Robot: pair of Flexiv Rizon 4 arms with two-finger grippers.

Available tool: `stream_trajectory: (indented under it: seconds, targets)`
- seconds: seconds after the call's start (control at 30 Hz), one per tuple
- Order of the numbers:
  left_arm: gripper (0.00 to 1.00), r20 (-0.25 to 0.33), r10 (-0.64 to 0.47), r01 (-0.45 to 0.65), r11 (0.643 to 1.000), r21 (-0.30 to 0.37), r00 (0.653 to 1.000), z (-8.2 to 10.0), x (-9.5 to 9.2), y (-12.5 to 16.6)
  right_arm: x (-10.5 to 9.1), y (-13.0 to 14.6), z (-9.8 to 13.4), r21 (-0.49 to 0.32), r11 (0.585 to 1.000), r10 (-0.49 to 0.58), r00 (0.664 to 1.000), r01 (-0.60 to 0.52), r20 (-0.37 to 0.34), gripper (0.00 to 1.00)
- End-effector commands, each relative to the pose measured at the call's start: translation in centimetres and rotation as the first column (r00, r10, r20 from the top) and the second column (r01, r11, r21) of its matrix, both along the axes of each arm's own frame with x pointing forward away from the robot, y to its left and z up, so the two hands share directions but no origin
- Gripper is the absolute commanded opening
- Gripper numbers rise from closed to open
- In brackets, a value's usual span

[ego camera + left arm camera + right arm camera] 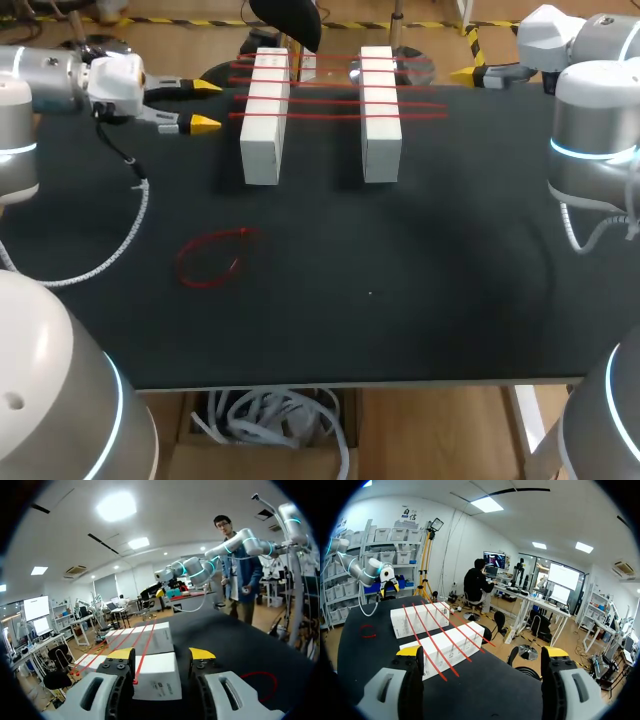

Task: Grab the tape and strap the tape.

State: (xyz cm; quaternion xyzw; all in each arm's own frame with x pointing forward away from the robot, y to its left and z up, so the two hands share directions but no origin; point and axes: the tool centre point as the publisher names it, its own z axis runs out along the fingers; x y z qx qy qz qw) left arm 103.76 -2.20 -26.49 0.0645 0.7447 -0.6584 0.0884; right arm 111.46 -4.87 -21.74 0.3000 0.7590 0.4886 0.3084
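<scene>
- Counting what is not yet strapped, I find five red bands stretched from the left white block to the right white block. They lie side by side over all but the near end of the blocks.
- Only the near end of both blocks carries no band.
- One red tape loop is already strapped. It lies slack and flat on the black table, at the near left, well apart from the blocks and from both grippers.
- The left gripper hangs just beside the far end of the left white block. Its fingers are spread and carry nothing. In the left wrist view the block shows ahead between the yellow tips, but they do not touch it.
- The right gripper is at the far right edge of the table, well apart from the blocks. Its fingers are spread wide and it is empty.
- In my judgement most of the work is still to do. What is left is to pick up the bands from the blocks and to strap each into a loop. The next one is not yet begun, because no gripper holds a band.
</scene>
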Motion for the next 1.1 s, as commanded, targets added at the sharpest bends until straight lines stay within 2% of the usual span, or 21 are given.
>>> stream_trajectory:
  seconds: [0.03,0.17,0.33,0.53,0.67,0.93,1.03,1.1]
  targets:
    - [0.47,-0.017,-0.049,0.048,0.999,-0.01,0.999,-0.9,0.9,-0.2,0.0,0.0,0.1,-0.001,1.0,0.001,1.0,-0.001,-0.002,1.0]
    - [0.5,-0.038,-0.06,0.059,0.998,-0.015,0.997,-1.5,1.1,-0.5,0.0,0.0,0.1,-0.001,1.0,0.001,1.0,-0.001,-0.002,1.0]
    - [0.48,-0.06,-0.066,0.065,0.998,-0.019,0.996,-2.0,1.3,-0.9,0.0,0.0,0.1,-0.001,1.0,0.001,1.0,-0.001,-0.002,1.0]
    - [0.41,-0.066,-0.067,0.065,0.997,-0.029,0.996,-2.7,2.0,-1.3,0.0,0.0,0.1,-0.001,1.0,0.001,1.0,-0.001,-0.002,1.0]
    - [0.45,-0.07,-0.071,0.069,0.997,-0.033,0.995,-3.1,2.5,-1.5,0.0,0.0,0.1,-0.001,1.0,0.001,1.0,-0.001,-0.002,1.0]
    - [0.45,-0.07,-0.074,0.072,0.997,-0.04,0.995,-3.8,3.7,-1.3,0.0,0.0,0.1,-0.001,1.0,0.001,1.0,-0.001,-0.002,1.0]
    - [0.44,-0.07,-0.076,0.074,0.997,-0.039,0.995,-4.0,4.1,-1.3,0.0,0.0,0.1,-0.001,1.0,0.001,1.0,-0.001,-0.002,1.0]
    - [0.39,-0.07,-0.078,0.076,0.996,-0.037,0.994,-4.1,4.3,-1.3,0.0,0.0,0.1,-0.001,1.0,0.001,1.0,-0.001,-0.002,1.0]
